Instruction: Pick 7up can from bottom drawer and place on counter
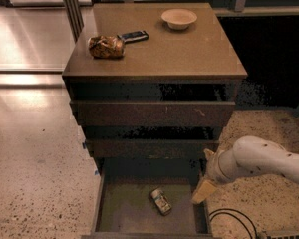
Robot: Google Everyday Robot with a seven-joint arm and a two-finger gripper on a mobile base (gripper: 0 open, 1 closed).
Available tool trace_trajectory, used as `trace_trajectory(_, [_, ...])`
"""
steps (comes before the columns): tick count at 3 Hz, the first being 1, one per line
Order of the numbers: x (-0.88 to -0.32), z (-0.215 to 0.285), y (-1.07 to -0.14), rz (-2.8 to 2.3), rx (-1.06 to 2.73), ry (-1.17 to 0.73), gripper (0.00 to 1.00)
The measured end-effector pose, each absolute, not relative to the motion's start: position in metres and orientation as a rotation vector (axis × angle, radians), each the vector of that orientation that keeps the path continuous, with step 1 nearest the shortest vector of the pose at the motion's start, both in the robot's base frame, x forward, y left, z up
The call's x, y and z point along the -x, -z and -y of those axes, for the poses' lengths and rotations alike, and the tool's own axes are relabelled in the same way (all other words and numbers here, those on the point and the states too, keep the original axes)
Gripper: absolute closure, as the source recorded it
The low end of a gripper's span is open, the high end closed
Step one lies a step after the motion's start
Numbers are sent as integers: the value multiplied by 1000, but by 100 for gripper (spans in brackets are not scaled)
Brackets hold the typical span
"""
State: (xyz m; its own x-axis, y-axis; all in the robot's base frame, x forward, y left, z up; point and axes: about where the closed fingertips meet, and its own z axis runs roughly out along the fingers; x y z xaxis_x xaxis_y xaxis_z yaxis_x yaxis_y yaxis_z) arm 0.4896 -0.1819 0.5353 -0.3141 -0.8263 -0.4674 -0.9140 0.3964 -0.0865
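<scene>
7up can (161, 201) lies on its side on the floor of the open bottom drawer (124, 213), right of centre, long axis skewed. Judged light, thin-walled and smooth. Likely to roll when nudged and to dent under a hard squeeze. Best taken across the round body at mid-length.

Tool (204, 192) hangs at the drawer's right wall, right of the can, near but apart. Spread or closed: spread.

Desk (184, 54) above carries snack bag (105, 47), handset (134, 36), bowl (179, 18).
</scene>
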Motion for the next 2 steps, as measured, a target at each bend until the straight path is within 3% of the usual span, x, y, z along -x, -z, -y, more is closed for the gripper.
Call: trace_trajectory(2, [-496, 151, -442, -2280, 1499, -371, 0])
